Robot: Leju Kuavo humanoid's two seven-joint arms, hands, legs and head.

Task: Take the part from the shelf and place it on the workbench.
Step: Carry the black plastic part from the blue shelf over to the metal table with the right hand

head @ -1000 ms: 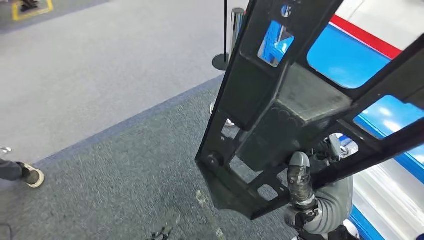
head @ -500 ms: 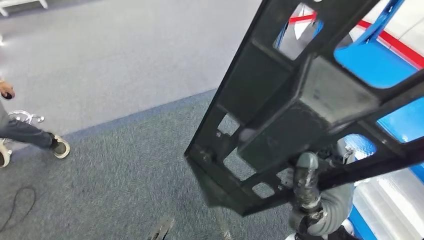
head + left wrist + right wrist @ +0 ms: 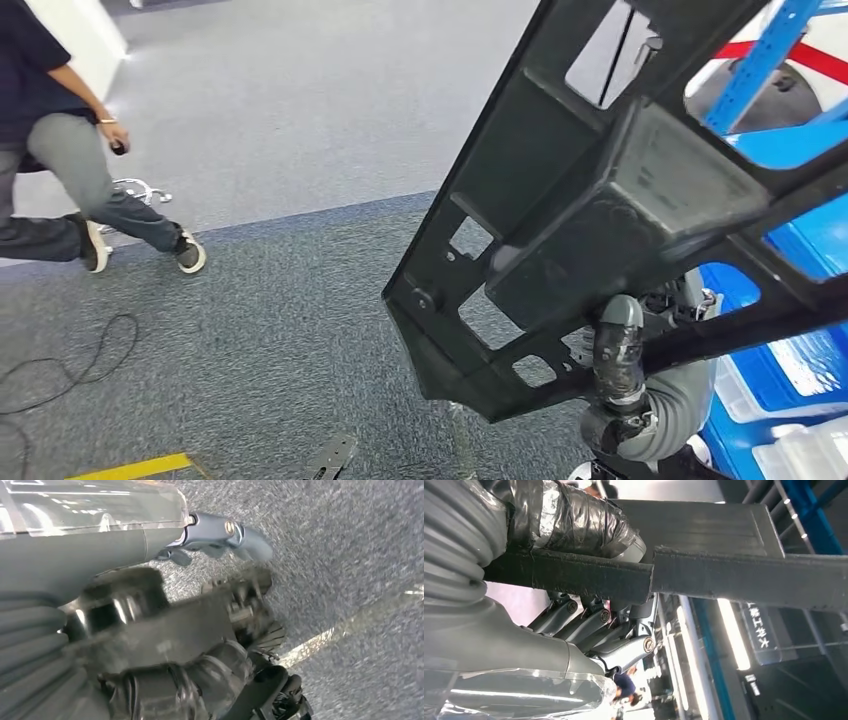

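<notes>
Nearest, low on the right: the right hand (image 3: 620,365), taped thumb laid up over a bar of the part (image 3: 600,220). From the wrist camera, thumb above the bar's edge and light grey fingers (image 3: 589,622) curled beneath it, so it grips the part (image 3: 704,550). The wrist is cut off by the bottom of the head view.

The part is a big black open frame with cut-out windows, carried up off the floor, tilted, its lower corner pointing left and down. Its upper reaches run out of sight at the top and right.

Left hand (image 3: 220,532): fingers stretched out, apart, over speckled carpet; a blurred dark mass lies between them and the thumb, cannot make out what.

Floor: dark carpet (image 3: 250,350), a black cable (image 3: 70,370) looping at near left, a yellow tape strip (image 3: 130,467) at the bottom edge.

Farther left: a person (image 3: 60,150) sitting by the pale grey floor, upper body cut off.

Far right, seen through the frame's windows: blue shelving (image 3: 765,70), mostly hidden.
</notes>
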